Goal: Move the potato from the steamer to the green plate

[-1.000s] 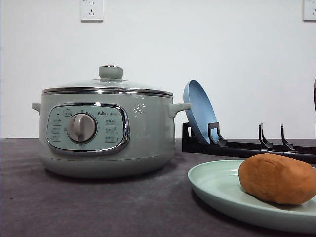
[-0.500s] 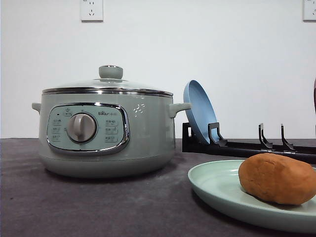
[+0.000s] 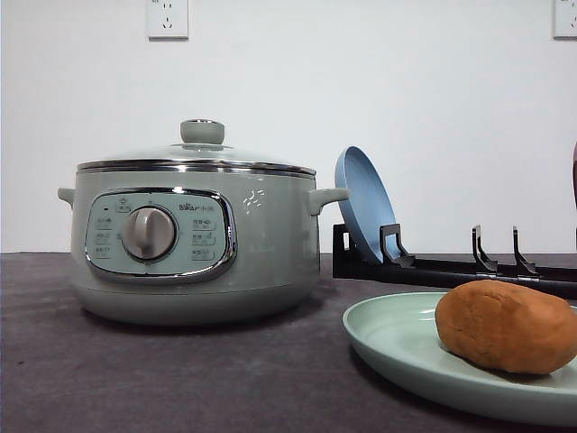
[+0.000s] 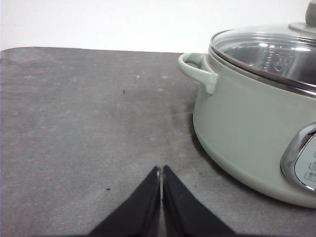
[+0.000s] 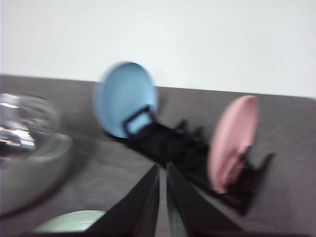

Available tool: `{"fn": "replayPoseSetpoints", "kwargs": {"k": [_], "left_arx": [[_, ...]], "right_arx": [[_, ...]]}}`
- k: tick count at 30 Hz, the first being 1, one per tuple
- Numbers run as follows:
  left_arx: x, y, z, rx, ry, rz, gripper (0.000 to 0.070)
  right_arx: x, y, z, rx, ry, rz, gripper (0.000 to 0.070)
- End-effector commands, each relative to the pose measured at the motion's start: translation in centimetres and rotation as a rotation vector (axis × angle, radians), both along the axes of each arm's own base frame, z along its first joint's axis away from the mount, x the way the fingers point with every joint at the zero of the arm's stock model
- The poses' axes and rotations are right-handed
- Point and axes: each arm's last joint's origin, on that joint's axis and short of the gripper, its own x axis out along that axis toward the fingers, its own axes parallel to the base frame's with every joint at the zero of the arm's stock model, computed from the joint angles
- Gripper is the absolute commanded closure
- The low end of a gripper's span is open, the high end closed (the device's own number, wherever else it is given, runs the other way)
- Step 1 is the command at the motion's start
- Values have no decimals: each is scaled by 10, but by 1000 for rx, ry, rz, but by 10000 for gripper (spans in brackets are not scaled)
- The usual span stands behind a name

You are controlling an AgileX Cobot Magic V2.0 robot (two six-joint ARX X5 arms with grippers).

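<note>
Across the last second nothing is shifting in the front view: the potato is lying on the green plate at the lower right of the frame, and the steamer is sitting lidded at centre left. That suggests the transfer is finishing. The left gripper is hanging over bare table, its 2 fingers pressed together on nothing. The right gripper, blurred, is showing nearly closed fingers, empty.
</note>
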Motion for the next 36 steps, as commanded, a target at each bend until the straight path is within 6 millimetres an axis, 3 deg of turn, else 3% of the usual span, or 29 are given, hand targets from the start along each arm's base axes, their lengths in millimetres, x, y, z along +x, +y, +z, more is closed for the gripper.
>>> {"fn": "replayPoseSetpoints", "kwargs": {"k": [1,8,13,16,27,36], "left_arx": [[1,0,-7,12,23,-11,700],[1,0,-7,12,23,-11,700],[1,0,-7,12,23,-11,700],[1,0,-7,12,23,-11,700],[1,0,-7,12,23,-11,700],[1,0,-7,12,23,-11,700]], "right_arx": [[12,0,-17,-113,-34,-11,686],[46,-8,-106,-75,-125,-48,686],[46,-11,-154,-82,-146,-98,686],[45,-12,-173,-83,-138,-118,686],[48,-13,-208,17,-70,-179,686],[48,-10,-211,24,-41,-151,686]]}}
